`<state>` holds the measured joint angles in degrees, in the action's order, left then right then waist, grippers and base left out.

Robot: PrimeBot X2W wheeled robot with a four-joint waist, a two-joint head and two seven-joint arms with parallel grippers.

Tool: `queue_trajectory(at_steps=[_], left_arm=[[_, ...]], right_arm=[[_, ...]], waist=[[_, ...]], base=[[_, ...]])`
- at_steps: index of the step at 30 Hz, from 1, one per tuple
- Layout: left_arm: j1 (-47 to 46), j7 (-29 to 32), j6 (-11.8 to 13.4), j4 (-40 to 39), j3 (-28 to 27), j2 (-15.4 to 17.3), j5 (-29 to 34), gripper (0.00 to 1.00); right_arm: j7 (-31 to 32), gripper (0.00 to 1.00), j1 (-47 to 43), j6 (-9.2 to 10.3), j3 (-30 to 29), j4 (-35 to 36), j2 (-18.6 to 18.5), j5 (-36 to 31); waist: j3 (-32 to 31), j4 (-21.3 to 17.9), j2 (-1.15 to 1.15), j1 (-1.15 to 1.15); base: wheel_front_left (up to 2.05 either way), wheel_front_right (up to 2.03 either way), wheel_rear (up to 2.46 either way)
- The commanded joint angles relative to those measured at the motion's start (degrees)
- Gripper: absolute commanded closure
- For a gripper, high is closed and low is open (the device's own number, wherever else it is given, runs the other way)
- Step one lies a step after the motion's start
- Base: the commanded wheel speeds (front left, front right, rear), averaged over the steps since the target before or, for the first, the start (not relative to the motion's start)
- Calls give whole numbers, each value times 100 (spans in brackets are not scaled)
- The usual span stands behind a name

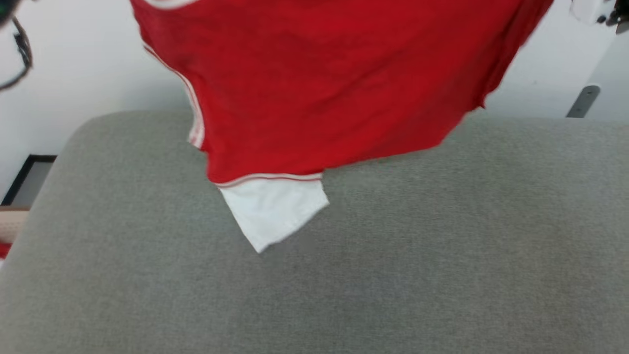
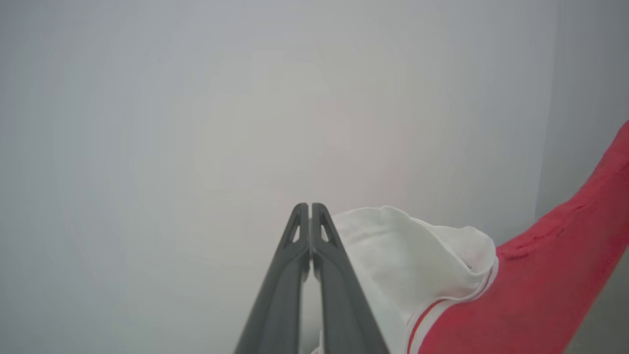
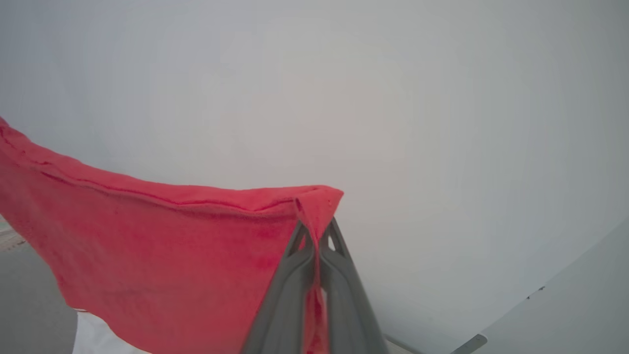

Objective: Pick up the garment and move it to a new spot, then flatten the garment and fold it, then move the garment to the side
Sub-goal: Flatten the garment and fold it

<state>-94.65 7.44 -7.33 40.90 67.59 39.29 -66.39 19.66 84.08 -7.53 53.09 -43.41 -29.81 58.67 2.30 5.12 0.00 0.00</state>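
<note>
**Red jersey hung in the air between two clenched grippers**

In the head view the garment [image 1: 334, 88], a red jersey T-shirt, hung above the grey upholstered cushion [image 1: 442, 255]. It was spread wide across the far half of the scene, with the white wall [image 1: 88, 59] behind it. Its lowest part was a white sleeve [image 1: 272, 209], which dangled left of centre and pointed down toward the cushion. Whether the sleeve's tip touched the upholstery could not be told. Red-and-white stripe trim [image 1: 195, 115] ran down the garment's left edge and along the seam above the sleeve.

In the left wrist view the left gripper [image 2: 310, 206] was clenched, its two dark fingers meeting at the tips. The bunched white sleeve lay against the right-hand finger. A sliver of white cloth showed between the fingers low down, so the grasp was on the garment near the sleeve.

In the right wrist view the right gripper [image 3: 317, 228] was clenched on a corner of the garment's red hem [image 3: 196, 199]. A strip of red cloth was pinched between the fingers, and the hem stretched away to the left.

A black cable [image 1: 22, 54] hung at the far left. A grey bar [image 1: 582, 101] stood beyond the cushion's far right edge.
</note>
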Motion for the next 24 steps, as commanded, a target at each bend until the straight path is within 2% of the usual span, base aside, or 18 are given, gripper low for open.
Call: queue_trajectory(at_steps=[1, 8, 12, 16, 19, 24], left_arm=[[-125, -52, -19, 44, 27, -34, -4, 100], [-588, 65, -19, 123, 107, -9, -136, 100], [-881, 107, -17, 187, 145, -36, -123, 100], [-1318, -63, -14, 413, 179, -67, 172, 100], [-1638, -321, 24, 745, 215, -215, 451, 100], [-2495, -1283, 313, 1220, 31, -554, 838, 100]], right_arm=[[-32, 100, 105, 8, -27, 9, 28, 31], [40, 100, 394, 8, -193, 85, -19, 206], [62, 100, 613, 7, -316, -51, 24, 155], [-149, 100, 1009, 8, -456, -385, 176, -124], [-607, 100, 1290, 8, -530, -794, 507, -463], [-2288, 100, 2115, 8, -732, -1701, 1001, -1357]], waist=[[12, -86, 0, 0], [483, -171, 0, 0], [1022, -218, 0, 0], [1762, -319, 0, 0], [2280, -446, 0, 0], [2972, -552, 0, 0]], base=[[0, 0, 0], [0, 0, 0], [0, 0, 0], [0, 0, 0], [0, 0, 0], [0, 0, 0]])
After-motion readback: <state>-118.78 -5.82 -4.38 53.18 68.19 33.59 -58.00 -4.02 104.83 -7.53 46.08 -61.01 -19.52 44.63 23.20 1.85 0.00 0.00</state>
